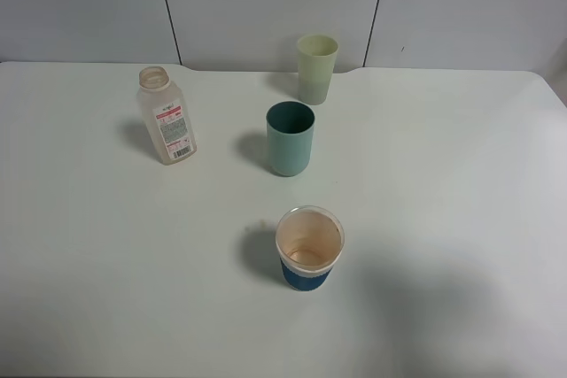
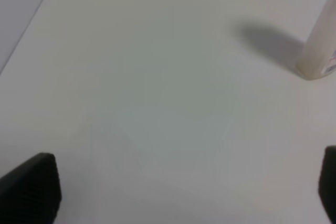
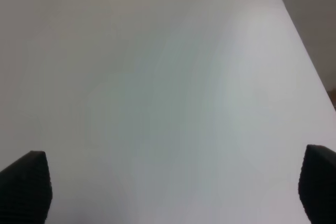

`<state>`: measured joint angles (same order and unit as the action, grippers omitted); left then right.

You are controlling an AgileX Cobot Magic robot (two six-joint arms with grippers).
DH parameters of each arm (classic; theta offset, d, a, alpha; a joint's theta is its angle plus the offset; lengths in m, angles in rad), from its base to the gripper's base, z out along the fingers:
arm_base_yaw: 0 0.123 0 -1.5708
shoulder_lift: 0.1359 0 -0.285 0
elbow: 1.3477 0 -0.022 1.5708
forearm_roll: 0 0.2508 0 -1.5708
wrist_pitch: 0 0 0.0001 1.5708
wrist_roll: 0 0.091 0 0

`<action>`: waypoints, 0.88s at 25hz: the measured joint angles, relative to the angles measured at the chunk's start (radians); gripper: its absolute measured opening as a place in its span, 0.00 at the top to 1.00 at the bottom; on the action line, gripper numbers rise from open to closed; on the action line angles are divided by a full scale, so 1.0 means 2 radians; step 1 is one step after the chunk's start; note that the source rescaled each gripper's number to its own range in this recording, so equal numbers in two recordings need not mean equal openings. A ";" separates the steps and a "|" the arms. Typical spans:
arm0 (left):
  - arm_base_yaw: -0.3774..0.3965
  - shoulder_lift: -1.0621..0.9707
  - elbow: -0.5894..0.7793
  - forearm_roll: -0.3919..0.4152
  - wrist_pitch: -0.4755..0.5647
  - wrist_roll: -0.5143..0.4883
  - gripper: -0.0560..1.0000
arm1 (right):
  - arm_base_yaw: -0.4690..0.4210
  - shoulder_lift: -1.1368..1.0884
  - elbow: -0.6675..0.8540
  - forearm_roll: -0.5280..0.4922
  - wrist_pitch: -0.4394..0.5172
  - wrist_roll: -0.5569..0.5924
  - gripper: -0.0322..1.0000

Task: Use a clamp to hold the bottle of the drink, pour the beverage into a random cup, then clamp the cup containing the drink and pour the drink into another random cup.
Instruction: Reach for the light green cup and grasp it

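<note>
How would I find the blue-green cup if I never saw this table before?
Start at the big white table. Three cups stand in a rough line down its middle, and the teal cup is the middle one, behind the paper cup with the blue base and in front of the pale yellow-green cup. It alone is blue-green all over.

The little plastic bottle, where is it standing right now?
In the high view the bottle stands upright on the left of the white table, apart from and left of the teal cup.
</note>
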<state>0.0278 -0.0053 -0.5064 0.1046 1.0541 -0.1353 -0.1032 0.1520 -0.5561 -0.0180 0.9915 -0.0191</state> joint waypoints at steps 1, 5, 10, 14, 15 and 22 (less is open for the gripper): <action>0.000 0.000 0.000 0.000 0.000 0.000 0.00 | 0.000 0.015 -0.006 -0.002 -0.011 0.000 0.00; 0.000 0.000 0.000 0.000 0.000 0.000 0.00 | 0.000 0.084 -0.016 -0.012 -0.061 0.000 0.00; 0.000 0.000 0.000 0.000 0.000 0.000 0.00 | 0.000 0.165 -0.016 -0.013 -0.125 0.000 0.00; 0.000 0.000 0.000 0.000 0.000 0.000 0.00 | 0.000 0.235 -0.016 -0.012 -0.176 0.000 0.00; 0.000 0.000 0.000 0.000 0.000 0.000 0.00 | 0.000 0.251 -0.016 -0.011 -0.184 0.000 0.00; 0.000 0.000 0.000 0.001 0.000 0.000 0.00 | 0.000 0.377 -0.016 -0.009 -0.244 0.000 0.00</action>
<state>0.0278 -0.0053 -0.5064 0.1058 1.0541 -0.1353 -0.1032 0.9068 -0.5888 -0.0357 0.5033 -0.0191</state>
